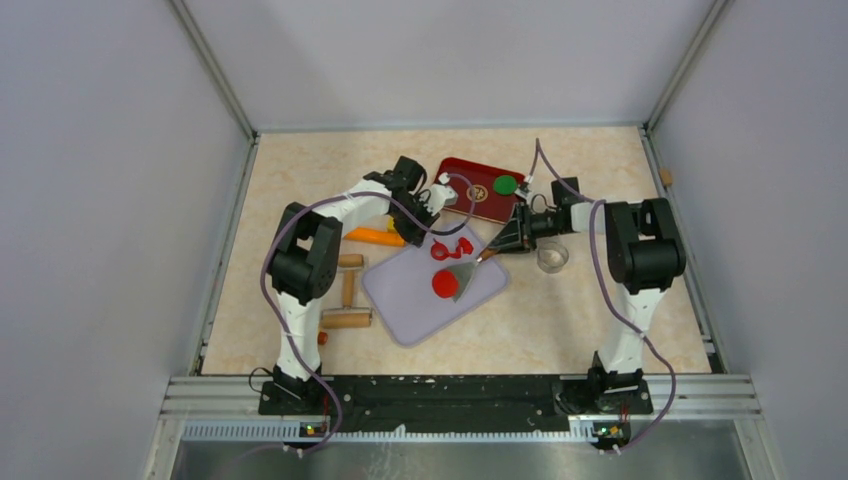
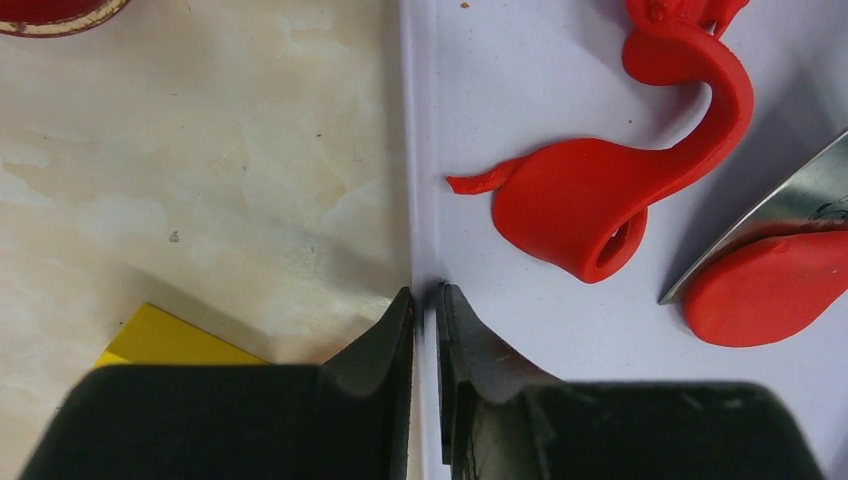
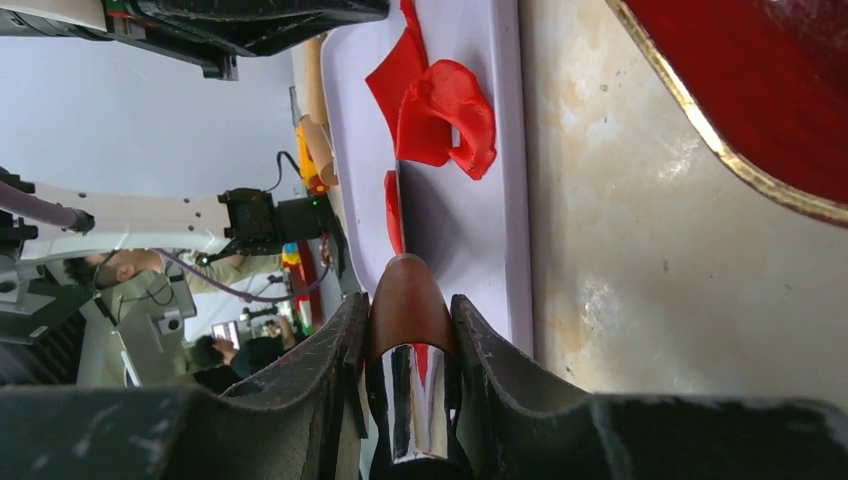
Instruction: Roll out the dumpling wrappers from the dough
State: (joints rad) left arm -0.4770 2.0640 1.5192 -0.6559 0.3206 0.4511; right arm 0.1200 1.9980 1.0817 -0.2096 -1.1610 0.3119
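A round flat red wrapper [image 1: 444, 284] lies on the lilac board [image 1: 415, 300]. It also shows in the left wrist view [image 2: 770, 290]. Ragged curly red dough scraps [image 1: 450, 247] lie at the board's far edge, and show in both wrist views [image 2: 590, 200] [image 3: 445, 110]. My right gripper [image 1: 503, 243] [image 3: 408, 300] is shut on the brown handle [image 3: 405, 300] of a metal scraper. Its blade [image 1: 465, 276] [image 2: 790, 205] rests against the wrapper's edge. My left gripper [image 1: 432, 225] [image 2: 424, 295] is shut, tips down at the board's far left edge, beside the scraps.
A dark red tray [image 1: 470, 185] with a green disc [image 1: 505, 184] sits behind the board. A clear cup [image 1: 552, 259] stands right of the board. Wooden rolling pins [image 1: 347, 295] and an orange tool [image 1: 375, 237] lie to the left. A yellow piece [image 2: 170, 340] lies near my left fingers.
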